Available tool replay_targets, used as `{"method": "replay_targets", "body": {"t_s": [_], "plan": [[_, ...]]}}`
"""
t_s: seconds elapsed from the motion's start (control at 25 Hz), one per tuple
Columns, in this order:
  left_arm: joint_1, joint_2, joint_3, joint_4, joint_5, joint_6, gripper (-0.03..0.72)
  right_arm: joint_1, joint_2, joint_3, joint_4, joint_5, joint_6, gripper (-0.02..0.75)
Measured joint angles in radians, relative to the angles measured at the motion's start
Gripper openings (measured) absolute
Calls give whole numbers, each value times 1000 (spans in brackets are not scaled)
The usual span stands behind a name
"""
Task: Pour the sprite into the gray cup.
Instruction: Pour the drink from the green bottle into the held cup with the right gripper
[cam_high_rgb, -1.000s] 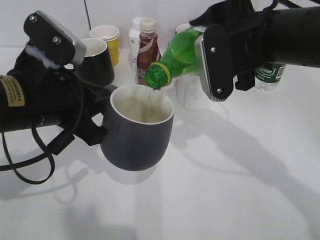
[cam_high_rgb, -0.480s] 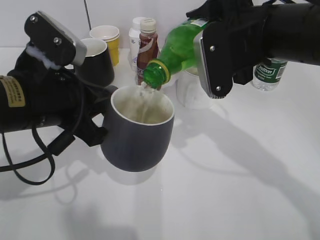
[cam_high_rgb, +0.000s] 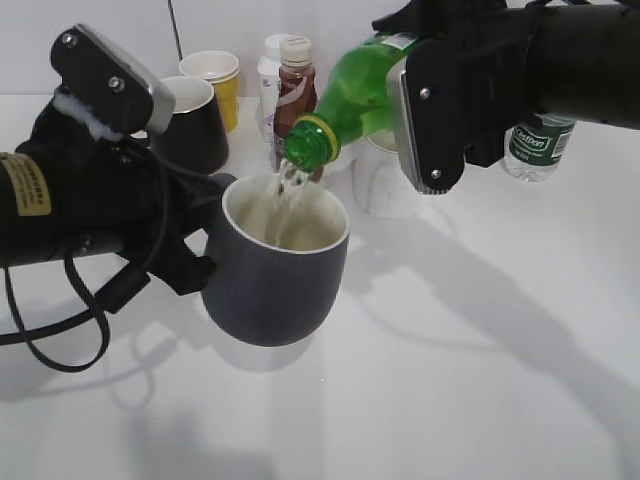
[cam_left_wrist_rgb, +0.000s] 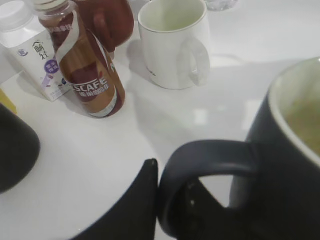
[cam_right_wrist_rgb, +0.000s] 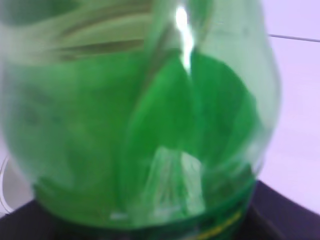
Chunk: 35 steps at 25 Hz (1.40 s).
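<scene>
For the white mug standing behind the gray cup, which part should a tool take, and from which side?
Probably its loop handle: on the white mug the handle faces forward-right in the left wrist view, toward open table. The brown coffee bottle crowds its left, so come from the handle side, closing across the loop.

I see the translucent green plastic soda bottle (cam_high_rgb: 352, 108) tipped steeply, its yellow-ringed mouth just above the squat slate-gray mug (cam_high_rgb: 275, 262), clear liquid streaming into the mug's off-white inside; the mug sits upright, handle leftward
</scene>
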Motion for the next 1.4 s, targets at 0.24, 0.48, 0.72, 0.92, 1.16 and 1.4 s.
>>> {"method": "replay_targets", "body": {"t_s": [0.24,0.48,0.72,0.92,1.16,1.4], "plan": [[0,0,0,1,0,0,58,0,0,0,1,-1,-3,409],[0,0,0,2,1,0,58,0,0,0,3,-1,-3,409],[0,0,0,2,1,0,58,0,0,0,4,-1,5,409],[0,0,0,3,1,0,58,0,0,-1,14,24,84,409],[0,0,0,3,-2,1,58,0,0,-1,31,112,219,409],[0,0,0,3,-35,1,58,33,0,2,37,121,590,409]]}}
